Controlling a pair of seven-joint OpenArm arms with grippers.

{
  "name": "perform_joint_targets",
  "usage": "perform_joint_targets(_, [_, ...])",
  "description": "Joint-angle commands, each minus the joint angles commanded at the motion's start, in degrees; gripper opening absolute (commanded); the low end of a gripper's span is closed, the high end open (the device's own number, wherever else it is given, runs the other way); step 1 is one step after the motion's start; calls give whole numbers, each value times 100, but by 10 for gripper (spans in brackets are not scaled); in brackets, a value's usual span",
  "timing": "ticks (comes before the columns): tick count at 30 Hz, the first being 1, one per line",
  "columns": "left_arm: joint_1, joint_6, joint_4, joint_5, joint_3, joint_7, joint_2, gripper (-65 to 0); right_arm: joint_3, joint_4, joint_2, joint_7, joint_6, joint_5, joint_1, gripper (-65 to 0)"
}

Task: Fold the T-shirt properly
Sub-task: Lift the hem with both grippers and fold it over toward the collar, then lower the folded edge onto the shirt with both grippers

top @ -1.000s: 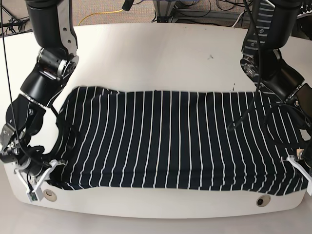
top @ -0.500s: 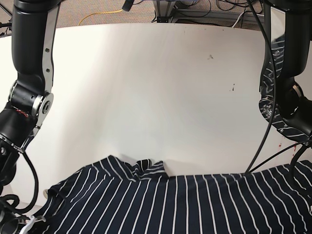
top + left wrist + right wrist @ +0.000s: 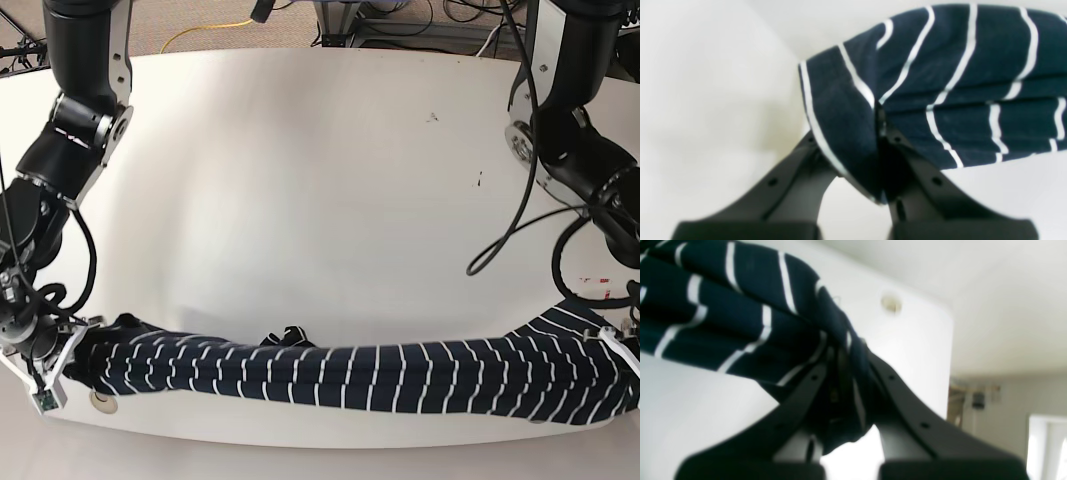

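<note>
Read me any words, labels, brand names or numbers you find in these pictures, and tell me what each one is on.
None can be read.
T-shirt: white stripes only, no print or tag showing.
Table: a few small dark specks, not writing.
Left gripper and right gripper: plain black fingers, no markings; both wrist views are blurred.

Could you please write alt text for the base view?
A striped T-shirt lies bunched in a long narrow band along the near edge of a white table. The right claw grips one end, and the left claw grips the other.
</note>
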Motion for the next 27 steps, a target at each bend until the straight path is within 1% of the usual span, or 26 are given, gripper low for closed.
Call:
perform_joint_targets(5, [1222, 0, 457, -360, -114, -18, -18, -650, 422, 290, -105, 0, 0, 0, -1064, -650])
perform_joint_targets(7, [1758, 0, 527, -536, -273, -26, -9, -650, 571, 369, -281, 44, 0, 0, -1495, -650])
perform_joint_targets(10, [2268, 0, 519, -712, -422, -35, 9, -650, 721, 360, -431, 70, 0, 0, -1881, -650])
perform_joint_targets(12, [2629, 0, 527, -809, -484, -97, 18, -650, 835, 360, -536, 70, 0, -9, -2171, -650])
perform_joint_targets(14, [3130, 0, 527, -976, -624, -299, 18, -650, 976, 360, -642, 79, 0, -9, -2505, -650])
perform_joint_targets(17, [3569, 0, 510, -1099, -756, -633, 18, -650, 1090, 316, -712, 88, 0, -9, -2743, -650])
perform_joint_targets(19, [3798, 0, 510, -1143, -747, -747, 18, -650, 1090, 325, -756, 97, 0, -9, -2875, -650])
perform_joint_targets(27, [4457, 0, 510, -1213, -800, -800, 18, -650, 1090, 360, -774, 97, 0, -9, -3385, -645])
